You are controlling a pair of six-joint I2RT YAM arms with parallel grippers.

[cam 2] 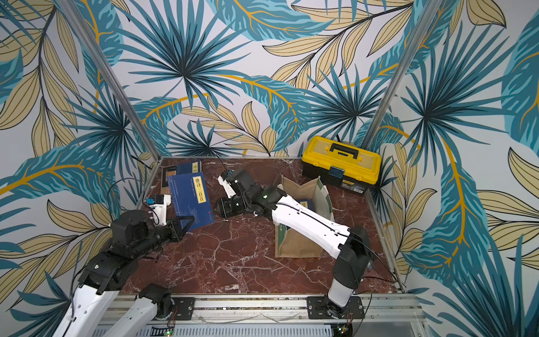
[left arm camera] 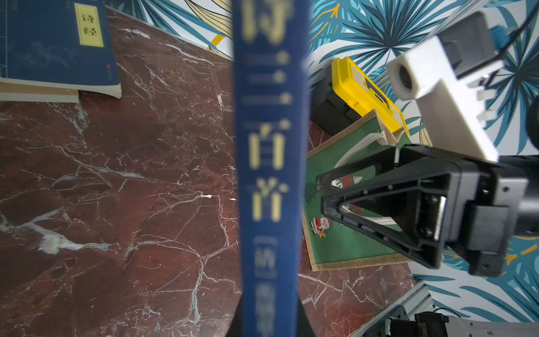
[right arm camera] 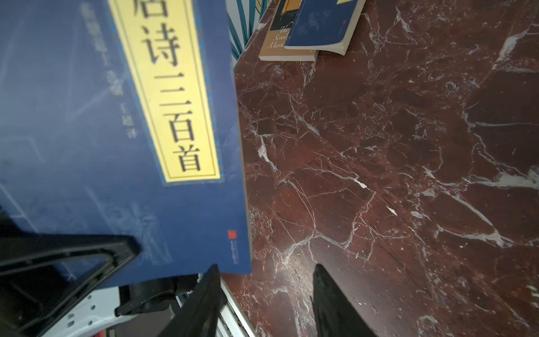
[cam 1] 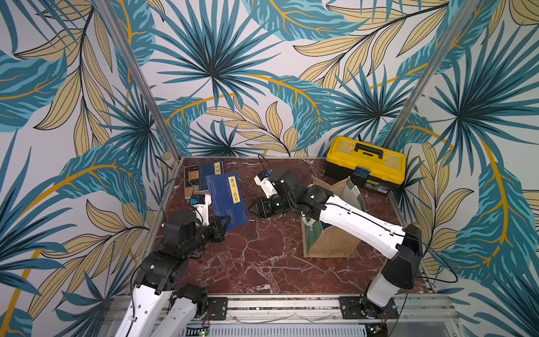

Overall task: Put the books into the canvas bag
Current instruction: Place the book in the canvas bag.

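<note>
Since the navy book is pinched at its near spine corner by the left jaws, which are closed on it, it hangs tilted above the desk. Its cover and yellow label face up, and its long axis runs away from that grip toward two more books stacked just behind its far end. Just beside the book's free long edge, down by the near corner, stand the right jaws, parted with nothing between them and aimed across at that edge. The right wrist view shows that corner lined up with the gap, within its width. By my reading a handover is in hand, and it turns on sliding the gap sideways over the edge, square to the book's length. Farther out from the book on that same side, partly hidden behind the right arm, stands the canvas bag, well apart, so the right arm looks much the nearer carrier.
</note>
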